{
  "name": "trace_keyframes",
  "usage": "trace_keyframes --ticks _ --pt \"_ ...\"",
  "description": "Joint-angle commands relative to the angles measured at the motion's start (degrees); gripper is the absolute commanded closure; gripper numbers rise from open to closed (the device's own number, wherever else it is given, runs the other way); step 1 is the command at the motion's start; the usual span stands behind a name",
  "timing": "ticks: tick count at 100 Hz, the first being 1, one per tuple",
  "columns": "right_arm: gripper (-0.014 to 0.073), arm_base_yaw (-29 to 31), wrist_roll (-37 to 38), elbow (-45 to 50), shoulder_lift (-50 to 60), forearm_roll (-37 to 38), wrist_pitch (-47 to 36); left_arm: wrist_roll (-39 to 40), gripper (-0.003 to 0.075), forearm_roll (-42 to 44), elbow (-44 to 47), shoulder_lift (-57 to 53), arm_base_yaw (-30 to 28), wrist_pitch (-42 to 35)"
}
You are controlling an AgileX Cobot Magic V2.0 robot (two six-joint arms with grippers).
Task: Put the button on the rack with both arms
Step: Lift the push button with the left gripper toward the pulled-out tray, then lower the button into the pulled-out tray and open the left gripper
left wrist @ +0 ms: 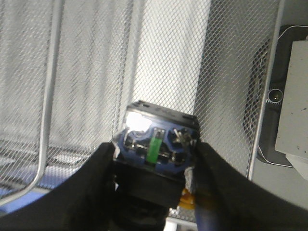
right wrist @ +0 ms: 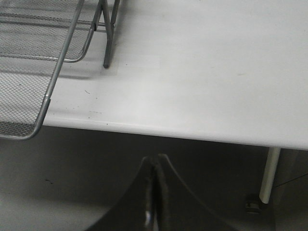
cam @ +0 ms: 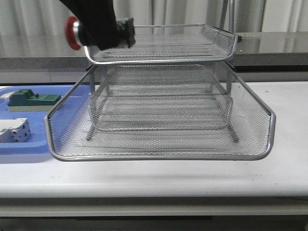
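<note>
My left gripper is shut on the button, held sideways at the left edge of the rack's top tier; the red cap points left, outside the tier. In the left wrist view the button's blue rear block sits between my black fingers, above the mesh. The silver wire-mesh rack stands in the middle of the table, its lowest tier pulled forward. My right gripper is shut and empty, above and in front of the table's front edge, to the right of the rack. It does not show in the front view.
A flat blue tray lies at the left with a green block and a white block on it. White table extends right of the rack. A grey box-like part shows beside the rack in the left wrist view.
</note>
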State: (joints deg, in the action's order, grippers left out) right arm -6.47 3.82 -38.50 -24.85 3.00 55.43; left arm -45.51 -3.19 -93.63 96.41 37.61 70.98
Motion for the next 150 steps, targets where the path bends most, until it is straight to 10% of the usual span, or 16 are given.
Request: trace_keyframes --ticks 1,36,79,150 --pt "0.0664 -0.3 -0.2 -1.9 -0.4 0.6 -3.3 1.0 0.0722 -0.7 -1.3 0.1 1.9 -3.4" --pt "0.0664 -0.3 -0.2 -1.9 -0.4 0.6 -3.3 2.3 0.0692 -1.9 -1.3 7.8 3.5 -13.7" --pt "0.0664 -0.3 -0.2 -1.9 -0.4 0.6 -3.3 3.8 0.0319 -2.3 -1.3 9.0 3.5 -14.8" --pt "0.0664 -0.3 -0.2 -1.9 -0.4 0.6 -3.3 11.6 0.0309 -2.0 -1.3 -2.3 2.5 -10.4"
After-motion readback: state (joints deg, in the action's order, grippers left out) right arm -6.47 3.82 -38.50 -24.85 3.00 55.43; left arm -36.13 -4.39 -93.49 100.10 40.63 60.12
